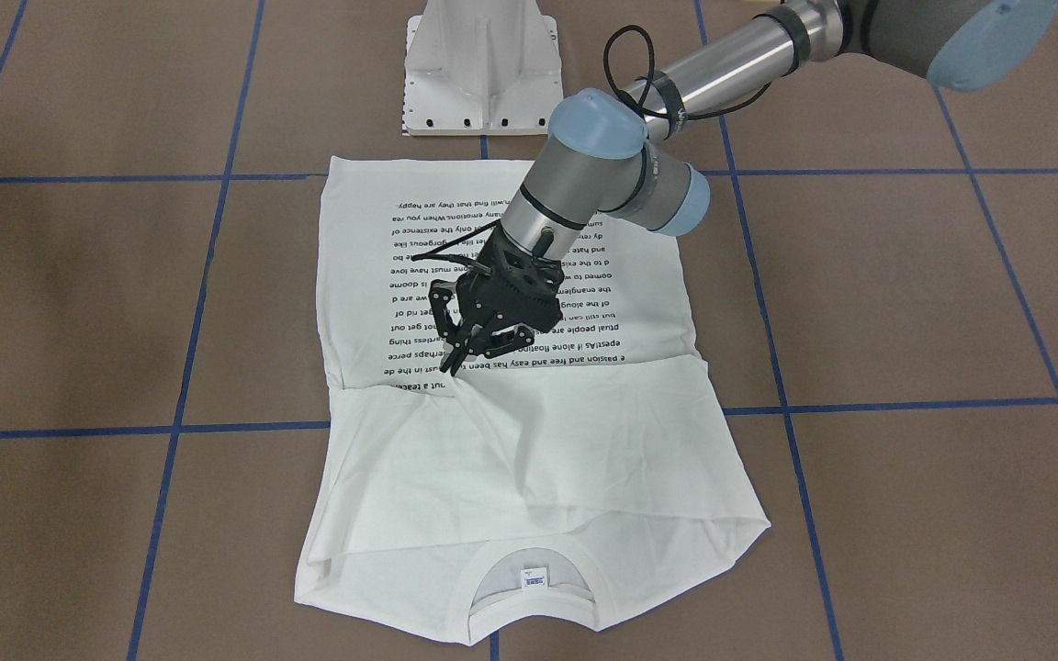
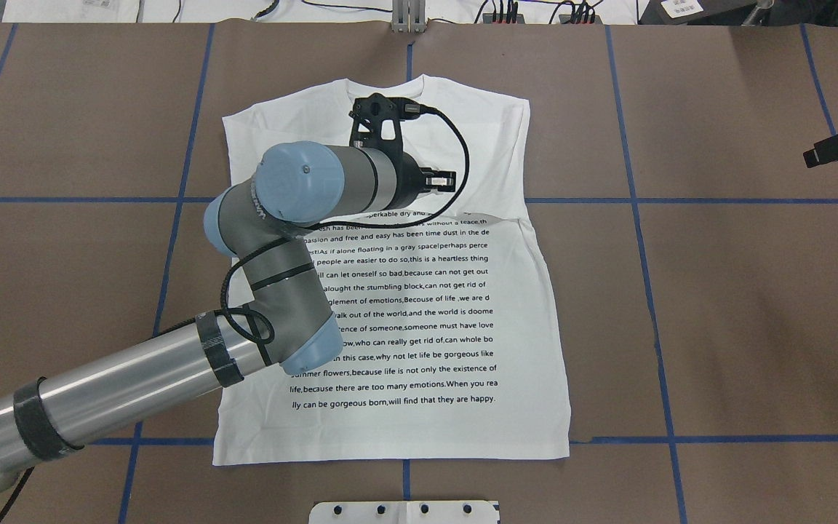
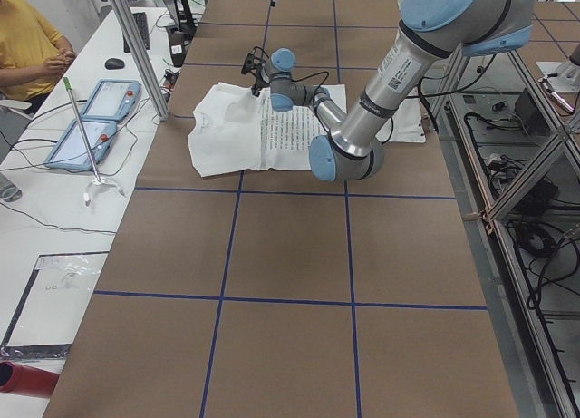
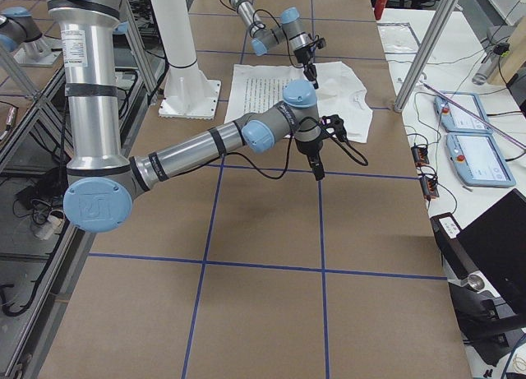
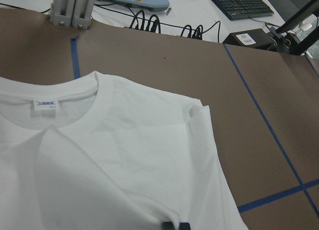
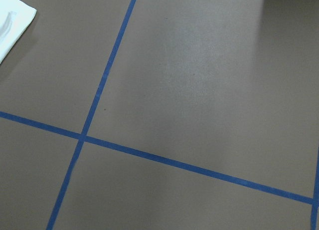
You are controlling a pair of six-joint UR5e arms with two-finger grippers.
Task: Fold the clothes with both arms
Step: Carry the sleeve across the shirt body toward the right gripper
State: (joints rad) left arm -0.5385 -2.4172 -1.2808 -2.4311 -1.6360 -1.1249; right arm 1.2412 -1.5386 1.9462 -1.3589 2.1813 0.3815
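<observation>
The left black two-finger gripper point(image 1: 453, 360) is pinched closed on the folded-over edge of the white short-sleeved cotton shirt point(image 1: 529, 459), mid-frame on the brown paper-covered table point(image 1: 906, 294). From overhead the grey jointed left arm point(image 2: 259, 225) hides the printed lines' left ends. The right black gripper point(image 2: 837, 145) sits at the far right edge, well apart; open or closed, I cannot tell. A white pedestal base point(image 1: 481, 69) stands near the hem.
</observation>
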